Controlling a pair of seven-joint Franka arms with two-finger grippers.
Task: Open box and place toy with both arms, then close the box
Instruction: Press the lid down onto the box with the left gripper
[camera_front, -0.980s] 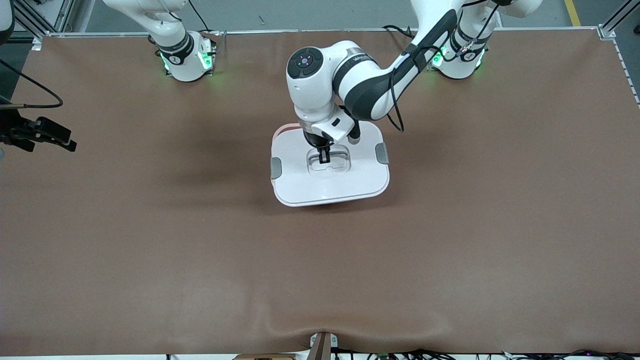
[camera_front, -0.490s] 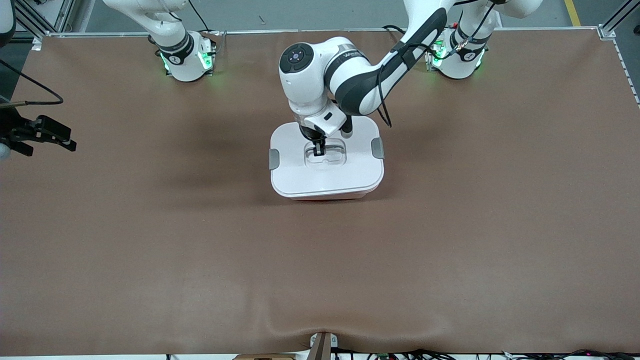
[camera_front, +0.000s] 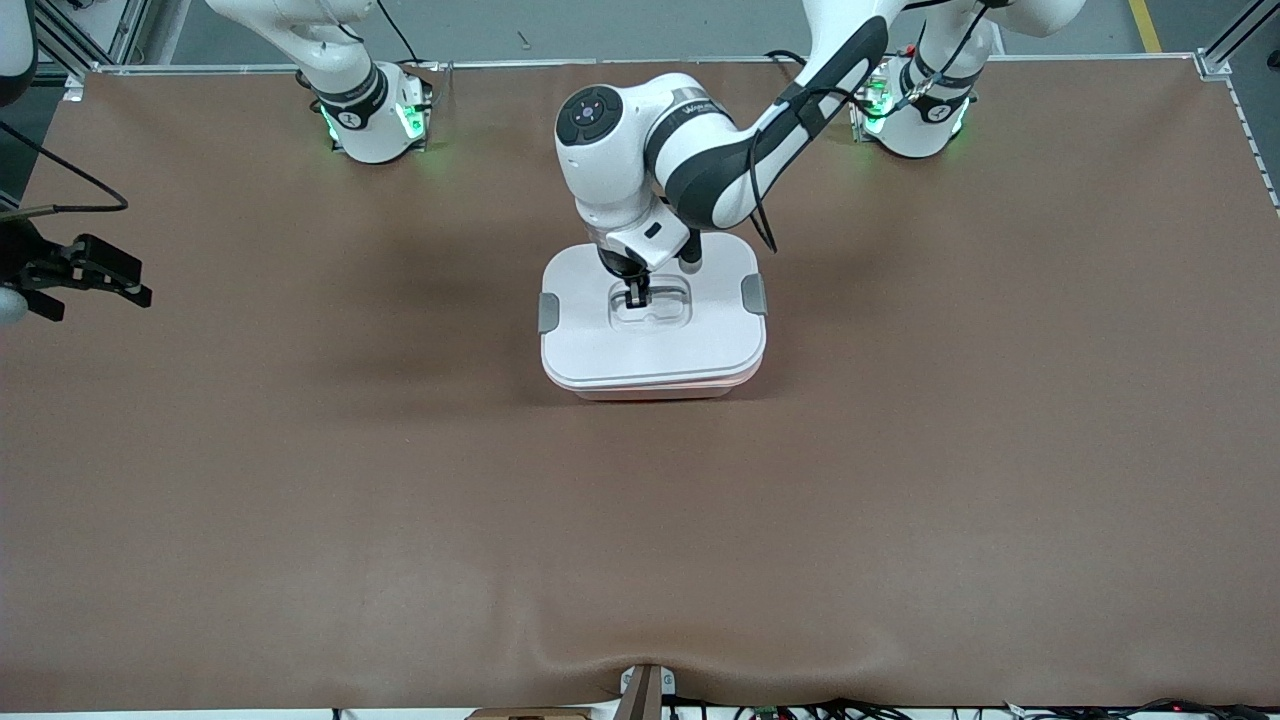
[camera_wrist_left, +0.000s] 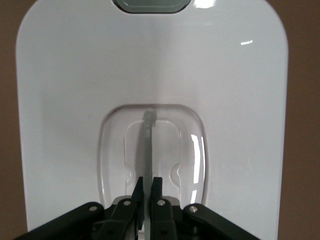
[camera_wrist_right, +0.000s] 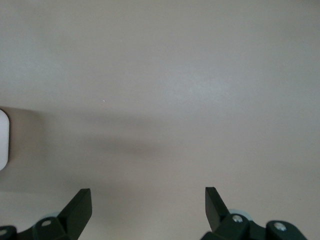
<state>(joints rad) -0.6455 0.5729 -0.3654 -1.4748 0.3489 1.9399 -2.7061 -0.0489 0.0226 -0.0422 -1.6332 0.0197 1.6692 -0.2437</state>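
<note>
- Here, nearest the front camera, the brown desk (camera_front: 640, 540) lies bare up to the box; no hot-pink plush toy shows in any view, so I cannot tell where it is. It may be inside the box.
- The rounded-rectangular translucent pink plastic box (camera_front: 655, 388) stands mid-desk, about midway between the two arm ends. Only a thin pink strip of its wall shows under the white lid (camera_front: 600, 350).
- The lid looks level on the box rim, with one grey side clip (camera_front: 548, 313) toward the right arm's end and the other grey side clip (camera_front: 754, 294) toward the left arm's end.
- The left gripper (camera_wrist_left: 147, 189) is down in the lid's recessed central handle well (camera_wrist_left: 190, 145), its fingers (camera_wrist_left: 157, 186) clenched on the thin grey handle bar (camera_wrist_left: 147, 150).
- Judging by this, the step in hand is seating the lid. To do it well: let go only once the lid sits flat all round, part the fingers fully, then lift straight up so the handle is not dragged.
- The box's contents are hidden by the opaque lid.
- The right gripper (camera_front: 95, 268) waits over the desk edge at the right arm's end; its fingers (camera_wrist_right: 77, 207) are spread apart and hold nothing.
</note>
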